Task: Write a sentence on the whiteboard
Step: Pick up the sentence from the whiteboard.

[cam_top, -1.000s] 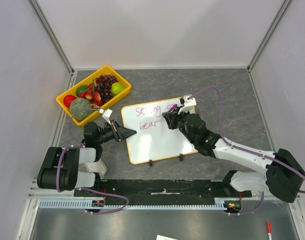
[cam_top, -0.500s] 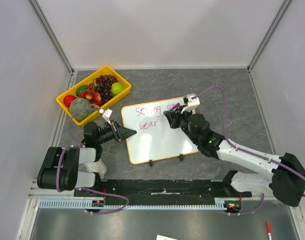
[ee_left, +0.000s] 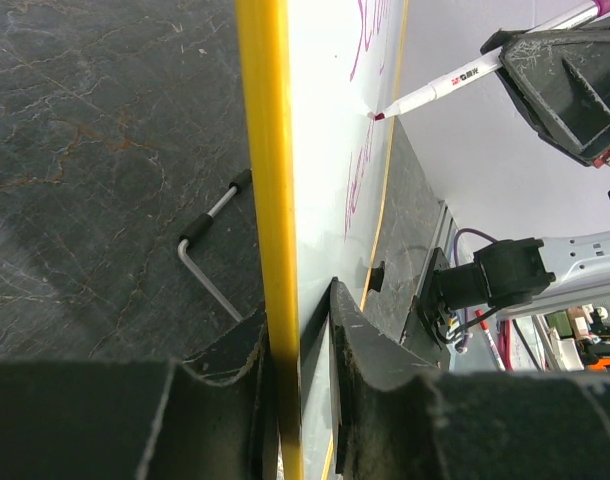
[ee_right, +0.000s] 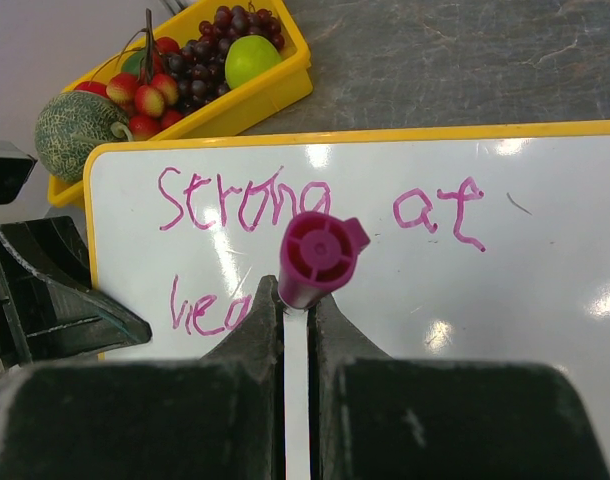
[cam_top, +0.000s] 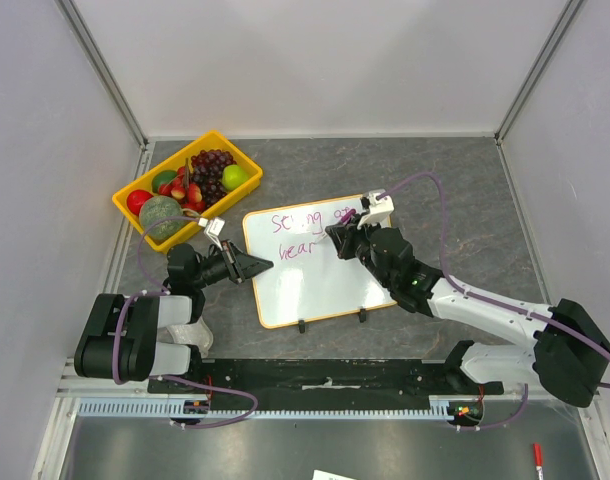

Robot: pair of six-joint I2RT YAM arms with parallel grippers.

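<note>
Whiteboard point(cam_top: 320, 285) prob. light, stiff, slick-faced; thin frame edge is the best hold. Left hand point(ee_left: 303, 335) clamped there. Right hand point(ee_right: 296, 300) pinches magenta marker point(ee_right: 320, 255), tip at board.

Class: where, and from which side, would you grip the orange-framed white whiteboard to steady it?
Its left frame edge, coming in from the left: the orange-framed white whiteboard has a slim rim that should fit between jaws, and that side is clear of the magenta writing.

Bright even light, soft shadows, glare spots on the whiteboard point(ee_right: 525, 290), blurry wrist-view foreground
</note>
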